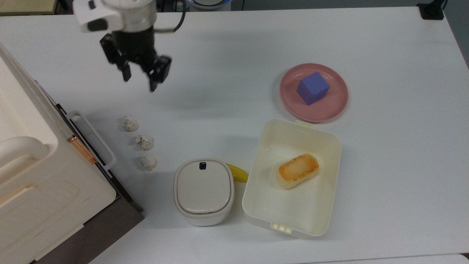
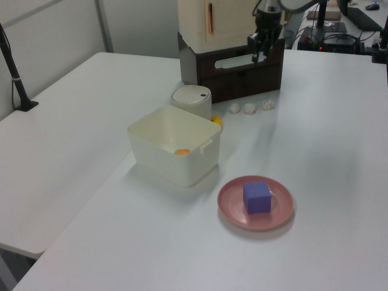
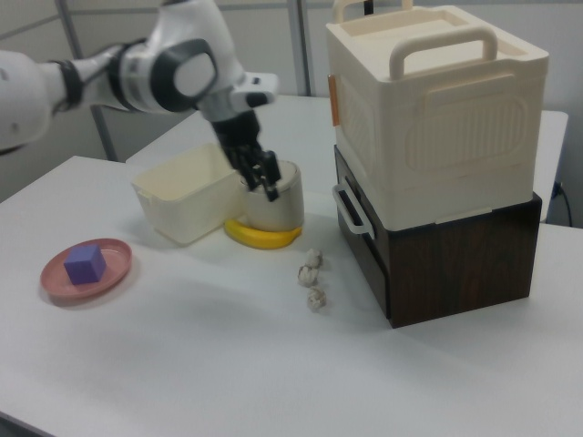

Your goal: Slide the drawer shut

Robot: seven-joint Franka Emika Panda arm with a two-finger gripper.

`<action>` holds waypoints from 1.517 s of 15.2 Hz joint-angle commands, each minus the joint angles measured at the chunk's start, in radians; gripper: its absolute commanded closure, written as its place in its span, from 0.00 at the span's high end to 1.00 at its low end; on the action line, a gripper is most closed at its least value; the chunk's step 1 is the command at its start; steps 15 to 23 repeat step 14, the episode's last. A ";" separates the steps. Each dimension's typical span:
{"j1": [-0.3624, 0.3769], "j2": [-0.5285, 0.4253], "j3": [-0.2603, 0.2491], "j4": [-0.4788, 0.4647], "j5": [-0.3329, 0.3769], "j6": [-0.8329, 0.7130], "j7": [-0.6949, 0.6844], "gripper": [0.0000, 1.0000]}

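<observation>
Drawer (image 1: 88,141), dark brown front panel with white loop handle (image 1: 96,138), sits pushed in flush under the cream plastic cabinet (image 1: 40,176) at the 9 o'clock edge of the top view. In the right view the same front (image 3: 360,241) lies level with the dark wood-grain base box (image 3: 455,259), handle (image 3: 348,211) standing proud of it.

Pincer (image 1: 141,75), black, two-fingered, hangs at about 11 o'clock in the top view, above bare white worktop (image 1: 227,47). Fingers spread apart, nothing between them. It is well clear of the drawer handle. In the left view the pincer (image 2: 260,48) shows in front of the cabinet's upper part; in the right view it (image 3: 260,175) appears before the small white lidded bin (image 3: 278,205).

Three small whitish crumpled lumps (image 1: 143,142) lie in a short row on the worktop just off the drawer front, apart from each other and from the handle.

Small white lidded bin (image 1: 203,190) at 6 o'clock in the top view, black dot on its lid. A yellow banana (image 1: 237,172) is wedged between the bin and the cream rectangular plastic tub (image 1: 331,154). Inside the tub, a toasted golden-brown bread piece (image 1: 297,171).

Pink round plate (image 1: 335,104) at 2 o'clock, just beyond the tub's far rim, carries a purple-blue cube (image 1: 312,88).
</observation>
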State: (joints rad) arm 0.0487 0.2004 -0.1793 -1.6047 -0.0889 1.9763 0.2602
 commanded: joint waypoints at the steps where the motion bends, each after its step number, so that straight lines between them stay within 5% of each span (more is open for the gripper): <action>1: 0.031 -0.128 0.017 -0.089 0.029 -0.109 -0.201 1.00; 6: 0.043 -0.157 0.026 -0.087 0.083 -0.168 -0.275 1.00; 23: 0.040 -0.150 0.026 -0.087 0.084 -0.168 -0.275 1.00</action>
